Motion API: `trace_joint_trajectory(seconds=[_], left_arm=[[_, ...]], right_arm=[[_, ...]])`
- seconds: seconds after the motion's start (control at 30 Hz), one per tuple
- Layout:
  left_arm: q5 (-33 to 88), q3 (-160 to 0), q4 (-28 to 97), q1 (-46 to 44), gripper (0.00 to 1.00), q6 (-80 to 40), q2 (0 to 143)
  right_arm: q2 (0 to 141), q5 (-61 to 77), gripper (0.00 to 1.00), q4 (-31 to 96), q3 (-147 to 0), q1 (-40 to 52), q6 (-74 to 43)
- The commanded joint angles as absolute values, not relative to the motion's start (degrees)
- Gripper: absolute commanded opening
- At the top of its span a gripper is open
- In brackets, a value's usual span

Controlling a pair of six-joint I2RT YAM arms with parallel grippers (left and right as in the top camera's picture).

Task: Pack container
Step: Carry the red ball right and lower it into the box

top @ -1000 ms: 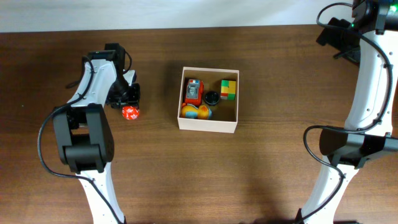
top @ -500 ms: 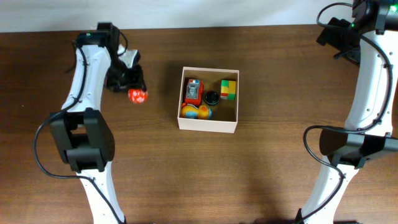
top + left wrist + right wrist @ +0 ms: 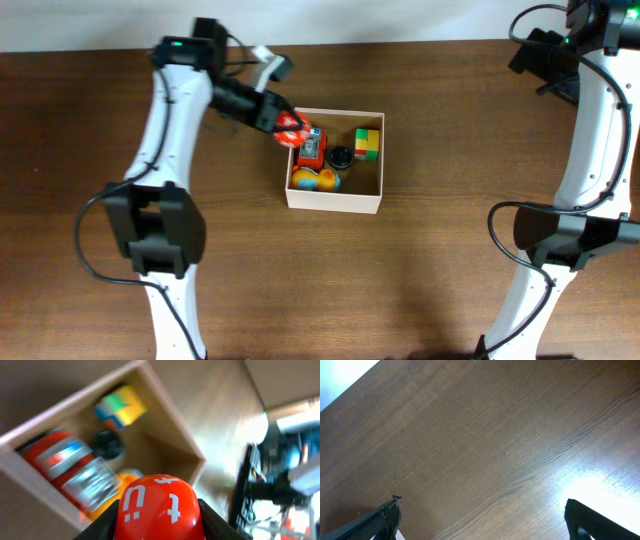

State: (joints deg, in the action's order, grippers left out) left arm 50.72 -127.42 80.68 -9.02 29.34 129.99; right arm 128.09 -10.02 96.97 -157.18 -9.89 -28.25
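Observation:
The container (image 3: 334, 201) is a square white-walled box with a tan inside at the table's middle. It holds a red toy car (image 3: 312, 148), a black round piece (image 3: 340, 156), a green-yellow-red block (image 3: 367, 143) and a yellow-orange toy (image 3: 316, 180). My left gripper (image 3: 290, 128) is shut on a red die with white marks (image 3: 157, 510) and holds it over the container's left wall. The left wrist view shows the container (image 3: 175, 425) below the die. My right gripper (image 3: 482, 515) is open and empty over bare table at the far right.
The right arm (image 3: 590, 120) stands along the right edge. The left arm (image 3: 165, 130) reaches from the left across to the container. A white strip (image 3: 300, 20) runs along the table's far edge.
My left gripper has carried the red die up off the table and to the right, from left of the container to over its left wall. The right arm has not moved.

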Motion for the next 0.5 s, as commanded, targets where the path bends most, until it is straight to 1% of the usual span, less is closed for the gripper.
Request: trace_joint_trajectory(seconds=[0.0,0.23,0.47], left_arm=[[52.6,-128.57,81.06,-14.22,0.33,38.13,130.17],[45.47,-128.57,80.09,-21.98,0.33,39.55,130.19],[43.51,-128.57,78.0,-25.19,0.34,39.53,130.19]], right_arm=[[126.89,-10.09,0.99,97.32,-157.34,-10.15,-28.36],[126.89,-10.09,0.99,97.32,-157.34,-10.15,-28.36],[126.89,-10.09,0.99,97.32,-157.34,-10.15,-28.36]])
